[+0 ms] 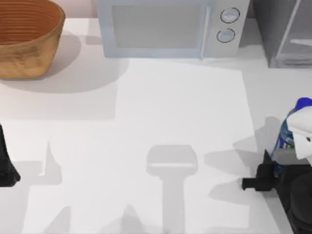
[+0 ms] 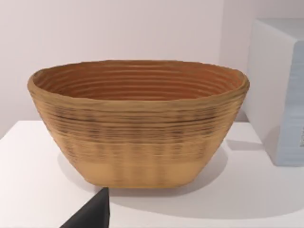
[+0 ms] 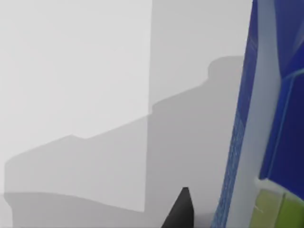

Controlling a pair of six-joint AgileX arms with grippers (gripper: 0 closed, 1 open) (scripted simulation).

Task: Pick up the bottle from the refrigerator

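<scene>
The bottle [image 1: 296, 126], with its blue cap, whitish body and blue-green label, lies tilted at the table's right edge, well forward of the refrigerator [image 1: 285, 34]. My right gripper [image 1: 273, 168] is at the bottle's lower end and is not yet shut on it. The right wrist view shows the bottle's label [image 3: 270, 118] close beside one dark fingertip [image 3: 183, 209]. My left gripper [image 1: 6, 165] is parked at the table's left edge.
A pale blue-grey microwave [image 1: 165, 27] with two round knobs stands at the back centre, left of the refrigerator. A woven brown basket [image 1: 27, 36] sits at the back left, also facing the left wrist camera as the basket [image 2: 137, 123]. The white tabletop [image 1: 156, 126] is bare in the middle.
</scene>
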